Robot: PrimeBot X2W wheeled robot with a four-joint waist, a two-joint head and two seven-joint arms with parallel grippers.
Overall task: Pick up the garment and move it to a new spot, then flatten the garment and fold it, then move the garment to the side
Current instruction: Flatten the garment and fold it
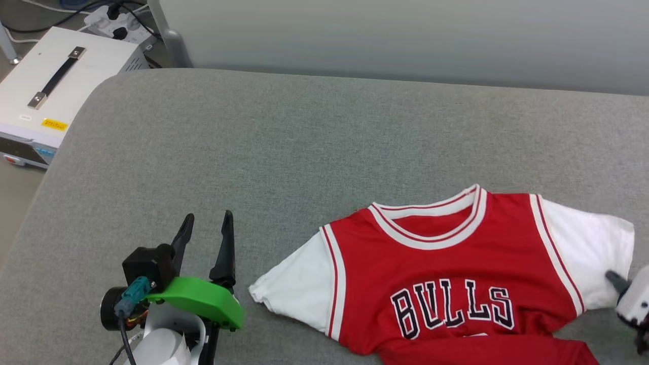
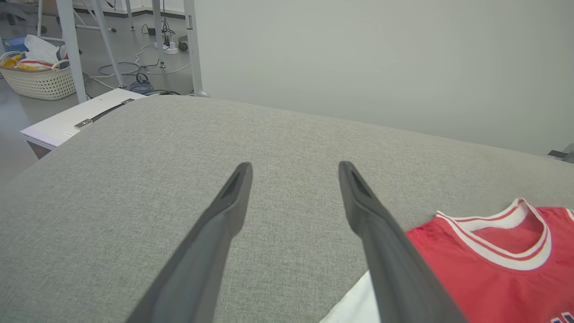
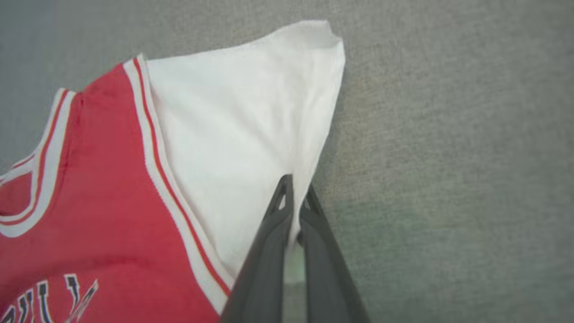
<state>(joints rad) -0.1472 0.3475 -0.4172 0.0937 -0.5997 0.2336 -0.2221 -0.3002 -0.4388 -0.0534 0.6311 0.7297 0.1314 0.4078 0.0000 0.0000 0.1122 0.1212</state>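
Observation:
The garment (image 1: 446, 274), a red jersey with white sleeves and a "BULLS" print, lies front-up on the grey cushioned surface (image 1: 304, 142) at the lower right. Its lower part is folded up near the bottom edge. My right gripper (image 3: 297, 188) is shut on the cuff edge of the garment's white sleeve (image 3: 251, 130), pinching the cloth between its fingers; in the head view the right gripper (image 1: 616, 280) sits at the far right edge. My left gripper (image 1: 207, 223) stands open over bare surface, left of the other white sleeve (image 1: 299, 286). The garment's other white sleeve lies beside the left gripper's (image 2: 293, 172) right finger.
A white box with a black handle (image 1: 50, 86) sits off the surface's left edge on the floor, with a power strip (image 1: 114, 23) behind it. A laundry basket (image 2: 38, 74) and metal frame legs (image 2: 193, 45) stand farther back. A pale wall borders the far side.

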